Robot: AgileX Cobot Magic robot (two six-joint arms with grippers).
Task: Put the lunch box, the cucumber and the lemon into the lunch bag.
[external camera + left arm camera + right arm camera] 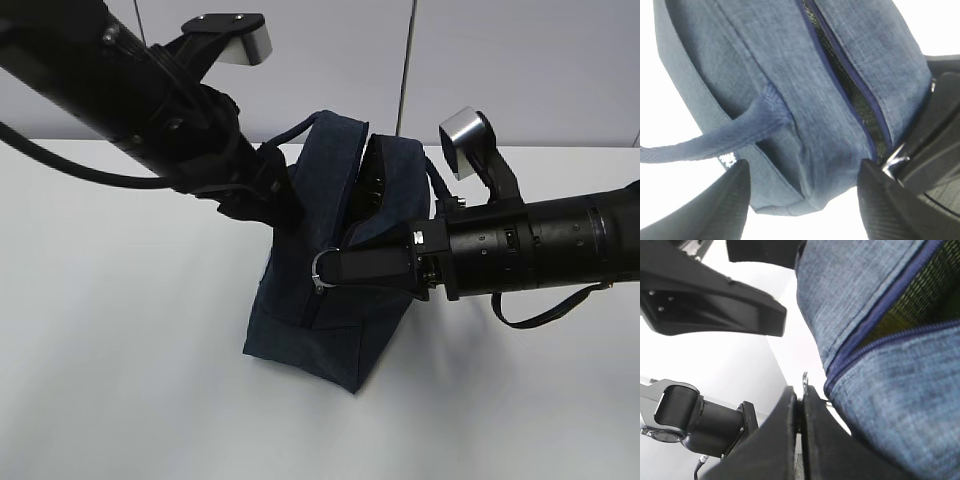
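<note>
On the white table (pixel 120 400): lunch bag (pixel 330 300) stands tilted, top zip partly undone, between both arms.
Right gripper (pixel 330 268): jaws pressed together, pinching the metal ring pull (pixel 318 268) at the bag's near end.
Left gripper (pixel 802 200): jaws spread, straddling the bag's end without gripping; loop handle (pixel 700 142) runs just beside one finger.
Contents: yellow-green shows through the zip gap in the right wrist view; cannot tell what it is.
Lunch box, cucumber, lemon: none identifiable.
Risk: with the left jaws loose, a pull on the ring may drag or tip the bag instead of moving the zip.
Second risk: ring may slip from the pinch.
</note>
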